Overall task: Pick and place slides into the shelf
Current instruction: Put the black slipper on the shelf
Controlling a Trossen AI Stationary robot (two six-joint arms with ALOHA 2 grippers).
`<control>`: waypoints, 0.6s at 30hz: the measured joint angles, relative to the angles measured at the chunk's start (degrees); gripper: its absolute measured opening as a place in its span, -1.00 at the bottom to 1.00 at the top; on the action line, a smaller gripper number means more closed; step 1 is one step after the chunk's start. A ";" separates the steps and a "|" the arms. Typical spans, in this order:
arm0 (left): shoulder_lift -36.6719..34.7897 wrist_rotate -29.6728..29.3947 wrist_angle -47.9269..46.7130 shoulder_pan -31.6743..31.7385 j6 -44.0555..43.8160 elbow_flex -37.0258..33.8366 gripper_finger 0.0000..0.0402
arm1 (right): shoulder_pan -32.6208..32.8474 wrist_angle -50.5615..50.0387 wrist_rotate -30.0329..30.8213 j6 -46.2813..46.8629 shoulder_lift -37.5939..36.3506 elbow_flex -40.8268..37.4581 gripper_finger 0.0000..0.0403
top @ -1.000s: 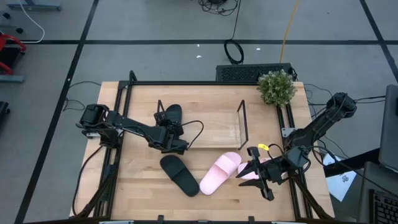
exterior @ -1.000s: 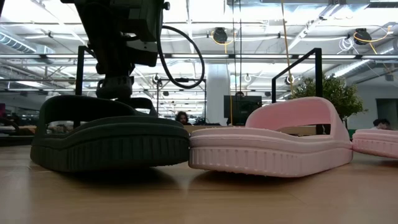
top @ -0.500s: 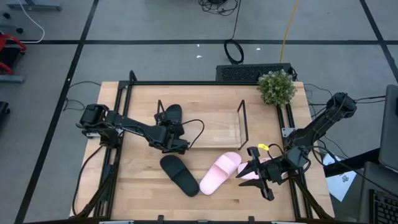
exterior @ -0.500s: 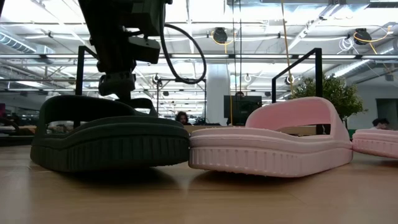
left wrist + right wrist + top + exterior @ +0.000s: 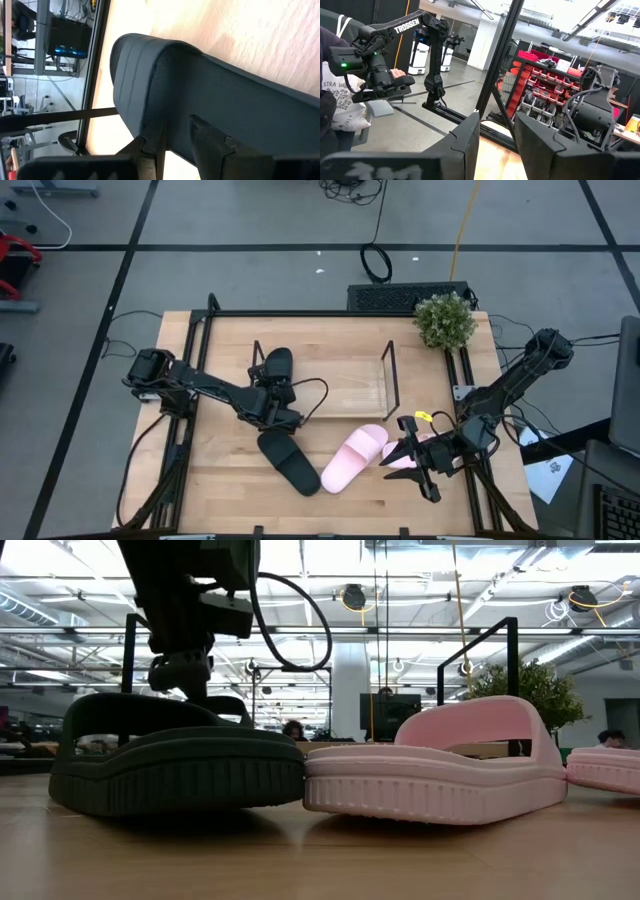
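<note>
Step in hand: the left tool [image 5: 268, 408] hangs over the gap between the shelf [image 5: 345, 388] and the loose black slide [image 5: 289, 461]; I judge it is turning to that slide, the next to be picked.
Left tool state: its fingers [image 5: 205, 135] stand a little apart, close above the slide's strap and sole, holding nothing.
Slides: one black slide [image 5: 276, 366] lies on the shelf's 9 o'clock end; the loose black one is on the desk [image 5: 230, 480] at 6 o'clock of the shelf, touching a pink slide [image 5: 354, 457] heel to heel in the low view; the second pink slide [image 5: 405, 456] lies by the right tool [image 5: 412, 456].
Right tool: waits at 4 o'clock of the shelf, fingers parted and empty.
Next move: drop lower, straddle the black strap, close, lift to the shelf.
</note>
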 joint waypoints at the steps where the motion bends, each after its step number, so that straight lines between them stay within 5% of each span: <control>1: 0.02 0.02 -0.54 -0.15 -0.35 0.46 -0.56 | 0.01 0.00 0.00 0.00 0.00 0.00 -0.42; 10: 0.02 1.48 -7.38 -3.88 -3.89 9.92 -0.56 | 0.02 -0.02 0.00 0.00 0.00 0.00 -0.42; 18: 0.02 8.54 -6.59 -14.11 -6.73 17.52 -0.56 | 0.01 -0.53 0.00 0.30 0.02 0.00 -0.42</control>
